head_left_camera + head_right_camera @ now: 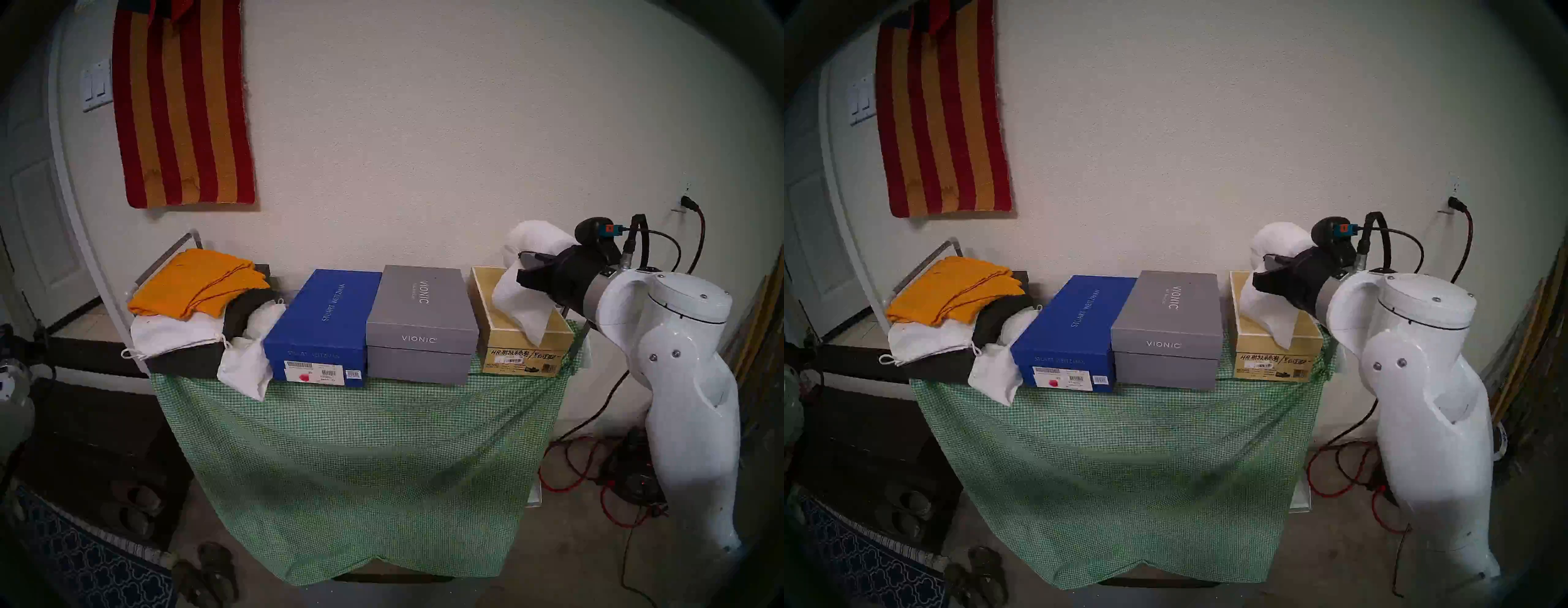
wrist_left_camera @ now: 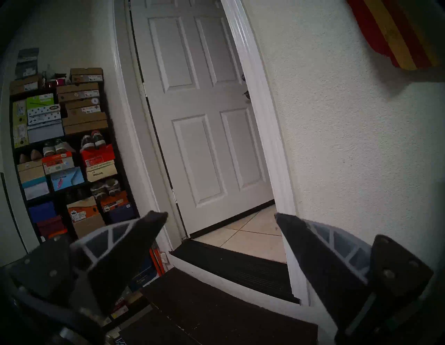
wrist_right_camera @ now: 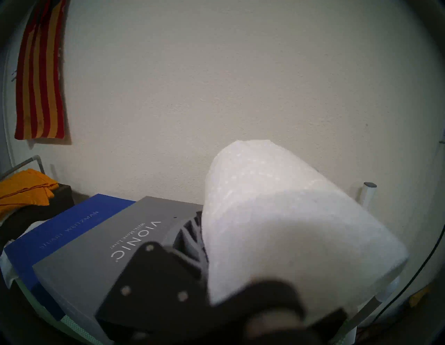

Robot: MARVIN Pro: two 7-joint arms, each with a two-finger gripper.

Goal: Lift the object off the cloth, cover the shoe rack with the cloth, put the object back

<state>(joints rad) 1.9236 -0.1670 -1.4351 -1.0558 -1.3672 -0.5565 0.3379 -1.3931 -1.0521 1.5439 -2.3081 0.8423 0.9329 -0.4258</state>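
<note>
Cloth (image 1: 360, 458) already drapes over the front of the shoe rack (image 1: 578, 339), so the covering looks done. What remains is putting back the tissue roll (image 1: 532, 244), held above the tan box (image 1: 519, 339) at the rack top's right end, loose sheet trailing onto the lid. Right gripper (image 1: 528, 271) fingers pinch the roll. Left gripper (image 2: 221, 216) points at a doorway, fingers spread, holding nothing.
</note>
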